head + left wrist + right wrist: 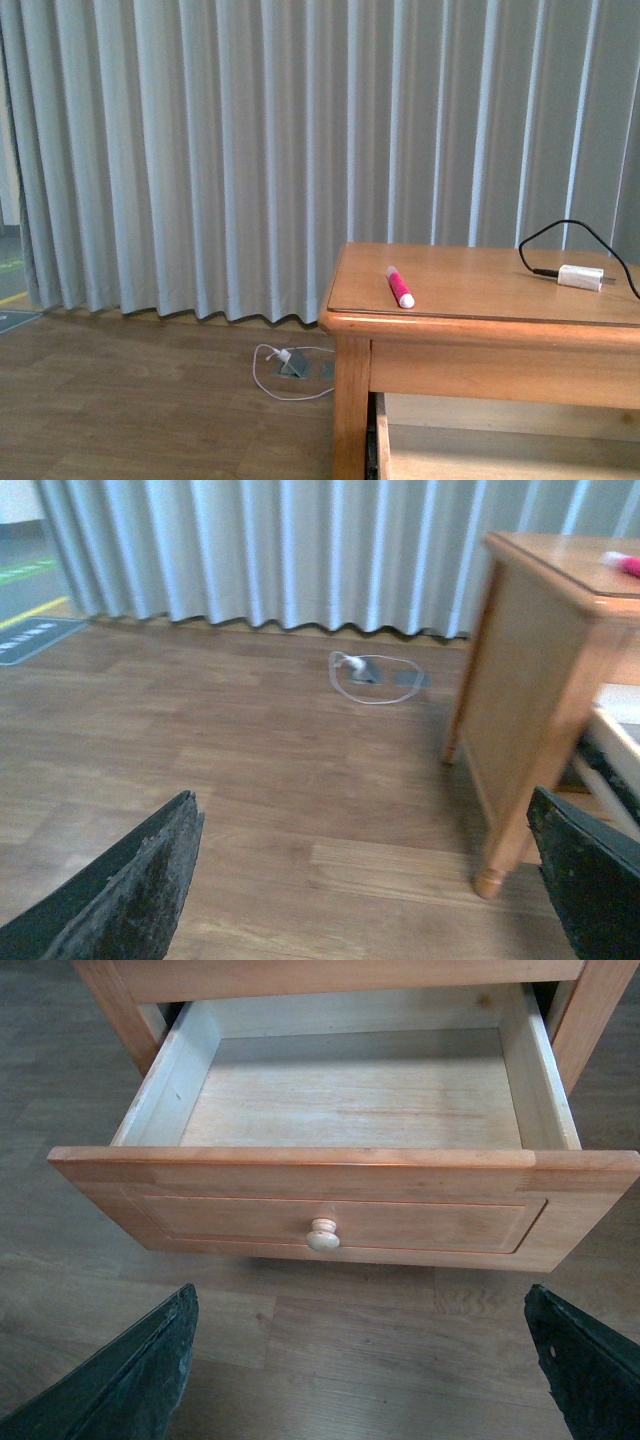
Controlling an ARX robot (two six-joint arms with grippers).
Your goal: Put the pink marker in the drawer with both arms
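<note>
Wooden tabletop (480, 285) bears pink marker (400, 287) — drawer (340, 1215) stands open; left hand (362, 815), right hand (360, 1300) both spread.

Pale grey pleated curtain (250, 150), wood-plank floor (150, 400), honey-coloured wooden table (480, 328), white cable (265, 378) on floor

Drawer (200, 1210): pulled well out of the table frame (110, 990), honey-coloured front with a recessed panel.
Knob (322, 1235): small, round, pale wood, at the middle of the front panel.
Interior: pale wood bottom and side walls, seen from above.
Right gripper (358, 1300): set in front of the drawer, apart from it; its two dark fingers (150, 1380) are spread wide, one at each lower corner.
Floor (60, 1290): grey-brown wood planks under the drawer.
</note>
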